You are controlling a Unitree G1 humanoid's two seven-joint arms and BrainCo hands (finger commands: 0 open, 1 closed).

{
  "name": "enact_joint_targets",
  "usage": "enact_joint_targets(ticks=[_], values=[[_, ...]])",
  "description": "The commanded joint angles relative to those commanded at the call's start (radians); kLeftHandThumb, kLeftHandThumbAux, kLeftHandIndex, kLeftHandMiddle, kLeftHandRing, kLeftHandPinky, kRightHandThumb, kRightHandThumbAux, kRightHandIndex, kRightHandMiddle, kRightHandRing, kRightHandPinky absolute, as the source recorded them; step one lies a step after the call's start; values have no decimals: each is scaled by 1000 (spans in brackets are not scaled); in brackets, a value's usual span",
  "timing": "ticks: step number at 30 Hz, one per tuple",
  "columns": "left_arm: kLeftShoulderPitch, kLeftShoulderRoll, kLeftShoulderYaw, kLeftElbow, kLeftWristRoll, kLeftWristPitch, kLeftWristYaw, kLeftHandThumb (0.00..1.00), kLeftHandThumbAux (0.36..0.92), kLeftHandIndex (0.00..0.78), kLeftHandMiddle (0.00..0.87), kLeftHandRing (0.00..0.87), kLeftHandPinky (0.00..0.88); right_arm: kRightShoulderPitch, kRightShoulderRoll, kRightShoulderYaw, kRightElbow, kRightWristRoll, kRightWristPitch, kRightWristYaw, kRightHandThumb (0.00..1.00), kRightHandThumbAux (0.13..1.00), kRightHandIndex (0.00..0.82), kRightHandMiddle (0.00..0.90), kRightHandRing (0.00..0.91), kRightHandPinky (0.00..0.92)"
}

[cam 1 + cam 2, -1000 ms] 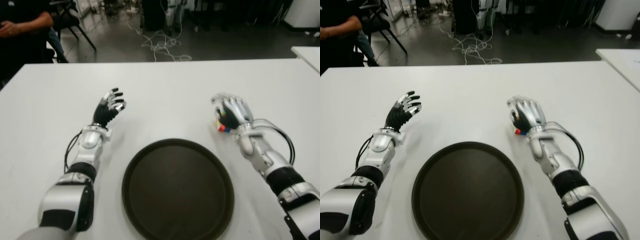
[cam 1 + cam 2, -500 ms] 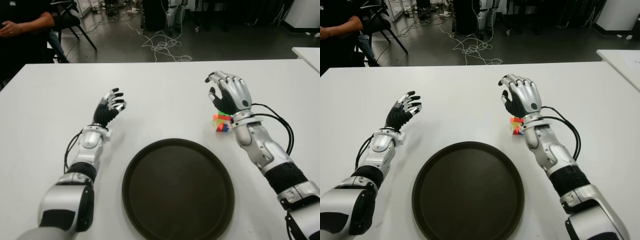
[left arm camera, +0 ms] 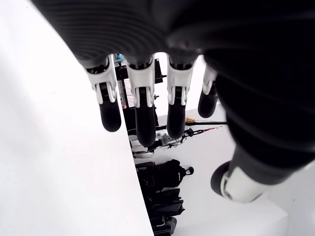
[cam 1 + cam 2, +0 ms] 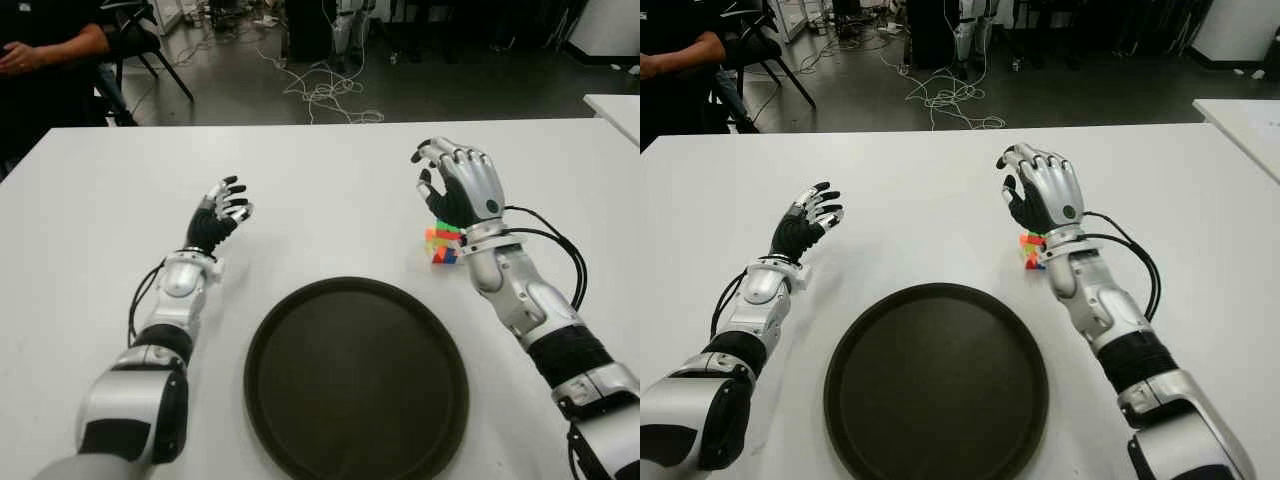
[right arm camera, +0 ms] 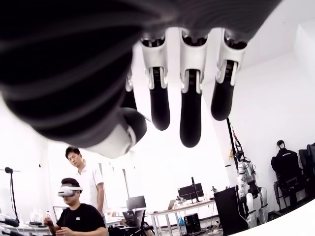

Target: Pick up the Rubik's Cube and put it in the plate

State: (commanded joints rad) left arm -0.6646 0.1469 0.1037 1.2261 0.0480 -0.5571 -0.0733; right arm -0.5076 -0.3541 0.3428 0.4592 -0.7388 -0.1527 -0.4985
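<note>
Multicoloured and small, the cube (image 4: 441, 243) sits on the white table (image 4: 330, 190), beyond the right-hand part of the dark round plate's (image 4: 356, 376) rim and apart from it, so nothing is in the plate yet. The right hand (image 4: 459, 188) is raised above and just beyond the cube, palm turned away from the head camera and wrist over the cube's right side; its own wrist view shows the fingers (image 5: 190, 103) extended and loose with only the room behind them, so it has hold of nothing. The left hand (image 4: 220, 212) shows left of the plate with its fingers relaxed and spread, also empty, and looks idle. I judge the step in hand to be the pick-up itself: the hand is posed above the cube but no grasp is made. The next move likely calls for lowering the right hand so the fingers come down on the far face and the thumb on the near one, then closing firmly enough to hold a smooth, hard block. Since the cube is partly hidden under the wrist in both eye views, alignment is hard to judge; a close that lands off-centre could push it across the table rather than catch it. Once held, the carry is short, toward the robot and to its left, over the plate.
</note>
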Motion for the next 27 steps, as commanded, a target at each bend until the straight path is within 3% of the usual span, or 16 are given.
enact_joint_targets(ticks=[14,17,18,20,21,22,23,27], values=[[1,0,3,-1,-5,-8,-16,191,726,115,204,206,207,8,5,-26,2,9,-34,-41,692,738,415,519,546,563],[0,-1,6,-1,-9,-5,-19,189,727,115,206,208,212,6,-7,-40,10,21,-44,-30,694,738,414,505,531,539],[0,-1,7,0,-10,-5,-20,187,723,115,204,208,212,4,-15,-45,18,27,-50,-22,691,740,410,459,478,474],[0,-2,8,0,-12,-2,-22,181,708,112,198,205,207,-2,-41,-56,39,39,-56,15,679,744,401,264,258,216],[0,-2,9,0,-13,-1,-24,180,706,111,197,205,206,-5,-57,-61,44,43,-50,49,676,745,400,234,225,178],[-1,-2,10,0,-14,0,-25,180,702,110,194,203,203,-6,-68,-64,46,46,-45,72,443,783,258,150,144,114],[-1,-2,12,-1,-16,0,-28,179,699,109,193,201,201,0,-85,-67,24,47,-15,131,283,809,166,96,92,73],[0,-3,16,-1,-19,-2,-33,184,701,108,193,204,220,27,-118,-77,-53,50,58,262,59,767,34,19,19,15]])
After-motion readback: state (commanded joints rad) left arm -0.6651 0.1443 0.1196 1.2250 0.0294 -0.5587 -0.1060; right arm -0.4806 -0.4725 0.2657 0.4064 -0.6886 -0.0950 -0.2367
